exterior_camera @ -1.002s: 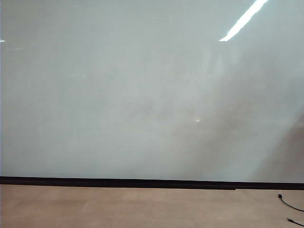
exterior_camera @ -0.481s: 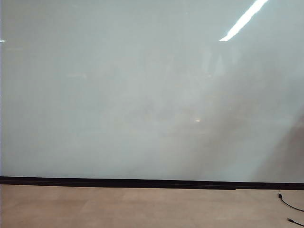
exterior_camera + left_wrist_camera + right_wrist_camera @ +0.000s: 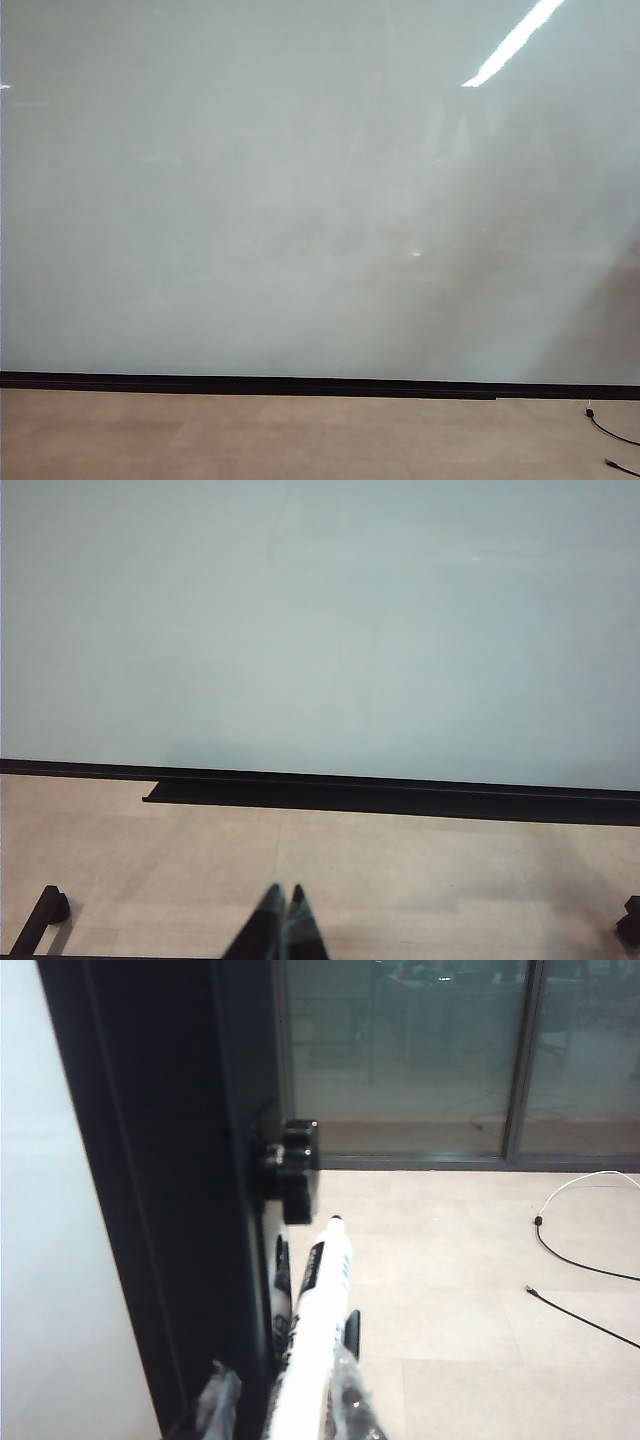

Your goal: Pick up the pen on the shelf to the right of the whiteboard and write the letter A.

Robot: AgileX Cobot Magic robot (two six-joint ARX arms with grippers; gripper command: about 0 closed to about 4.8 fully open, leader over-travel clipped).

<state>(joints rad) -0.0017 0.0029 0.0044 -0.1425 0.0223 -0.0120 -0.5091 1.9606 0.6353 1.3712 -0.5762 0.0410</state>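
Nearest the right wrist camera, the right gripper (image 3: 285, 1400) has been narrowing around the pen (image 3: 312, 1345) beside the board's black frame (image 3: 150, 1190), so the pickup seems underway. The left gripper (image 3: 282, 930), clenched empty, points at the whiteboard (image 3: 320, 620). Only the exterior view shows the board (image 3: 300, 200) unmarked, with neither arm visible.

An office or meeting room: a very large glossy pale whiteboard (image 3: 250, 200), beige tiled floor (image 3: 460, 1300), and glass partition walls (image 3: 410, 1050).
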